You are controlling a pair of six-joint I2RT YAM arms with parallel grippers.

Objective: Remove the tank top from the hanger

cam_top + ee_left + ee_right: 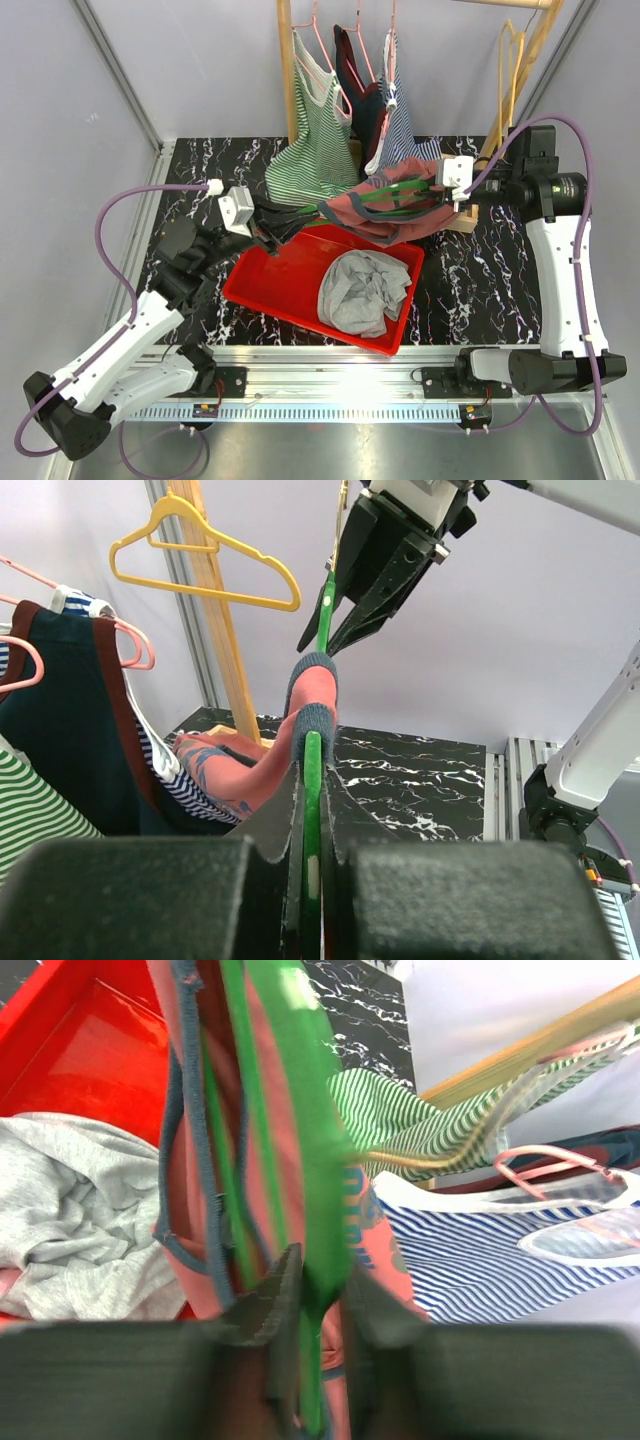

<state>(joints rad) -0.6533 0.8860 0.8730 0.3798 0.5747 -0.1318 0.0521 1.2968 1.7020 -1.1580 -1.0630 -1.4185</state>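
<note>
A salmon tank top [395,208] with blue-grey trim hangs on a green hanger [385,193], held level above the tray between both arms. My left gripper [288,222] is shut on the hanger's left end; in the left wrist view the green bar [312,770] runs up from between its jaws, with a strap of the tank top [312,695] wrapped over it. My right gripper [442,190] grips the other end. In the right wrist view its jaws press on the hanger [300,1110] beside the top's fabric [185,1160]. From the left wrist view, the right gripper [325,640] pinches the bar.
A red tray [265,290] below holds a crumpled grey garment [365,290]. Behind, a wooden rack [287,70] carries a green striped top [315,140], a dark top [362,95], a blue striped top [400,120] and an empty yellow hanger [512,60].
</note>
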